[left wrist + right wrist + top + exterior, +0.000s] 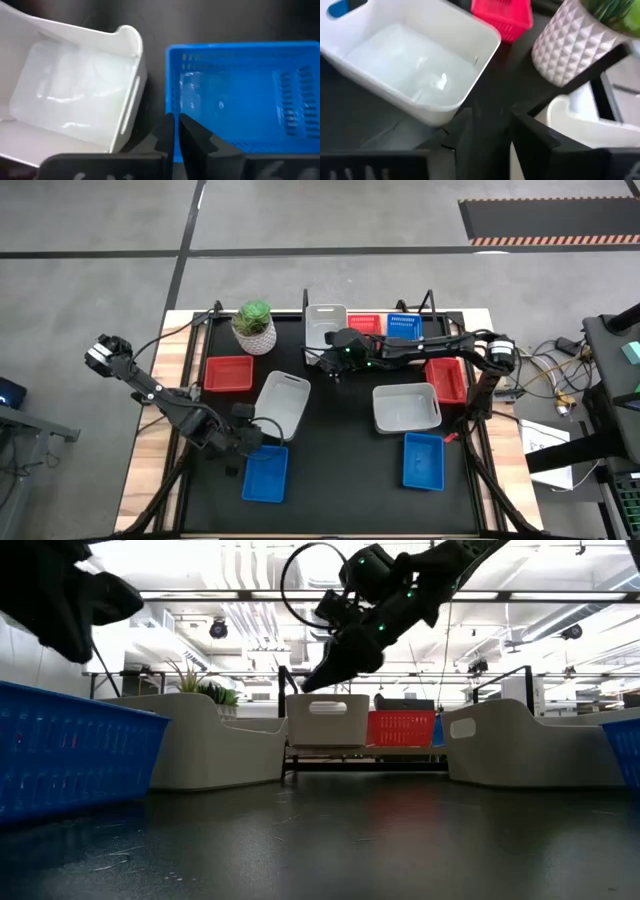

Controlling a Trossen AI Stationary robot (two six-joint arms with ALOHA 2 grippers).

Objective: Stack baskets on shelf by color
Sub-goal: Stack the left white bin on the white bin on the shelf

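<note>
**Baskets still scattered, left fingers nipping a blue rim**

Nearest the front edge, the left gripper sits with its fingers nearly together at the rim of a small blue slotted plastic basket, seemingly pinching its wall; a white-grey plastic bin lies just beside it. A firm, square pinch before lifting would keep the basket from tilting. Farther back, the right gripper hovers with its fingers partly spread, holding nothing, near the black-framed wooden shelf, where a white-grey basket, a red one and a blue one sit in a row. A white ribbed plant pot stands beside it.
</note>
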